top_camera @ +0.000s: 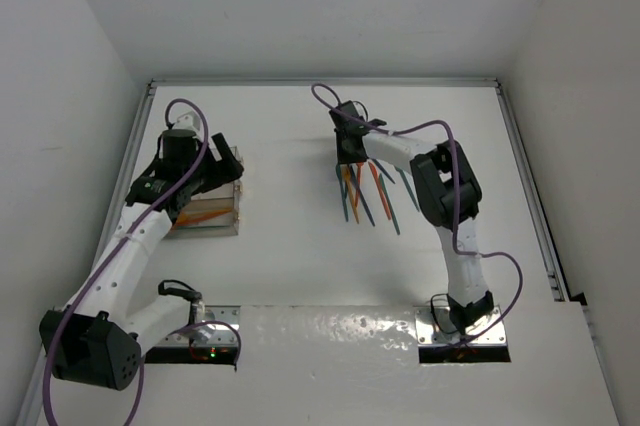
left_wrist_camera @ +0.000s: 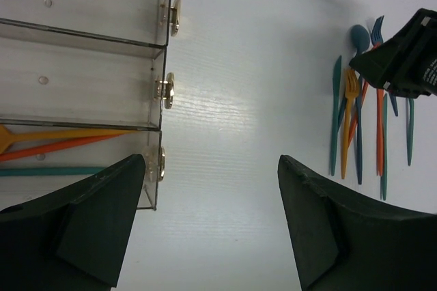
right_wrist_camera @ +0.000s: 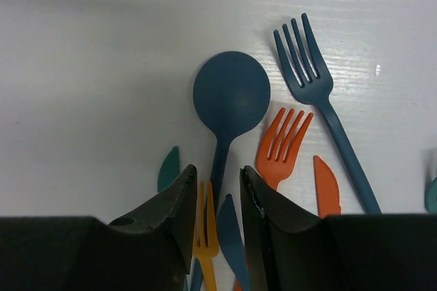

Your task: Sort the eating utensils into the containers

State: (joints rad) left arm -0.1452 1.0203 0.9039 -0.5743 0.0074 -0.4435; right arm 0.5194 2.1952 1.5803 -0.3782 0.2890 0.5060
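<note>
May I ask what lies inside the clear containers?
One compartment of the containers holds a yellow utensil, an orange utensil and a teal utensil; the other two visible look empty. The left gripper covers that compartment's corner.

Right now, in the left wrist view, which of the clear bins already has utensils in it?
The near bin, by the left gripper: a yellow utensil, an orange one and a teal one lie in it. The middle bin and far bin look empty.

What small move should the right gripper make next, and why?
Probably lower the right gripper straight down and close on the handle of the blue spoon: its jaws stand slightly apart with that handle between them, though a yellow-orange fork lies beside it and might be caught too.
</note>
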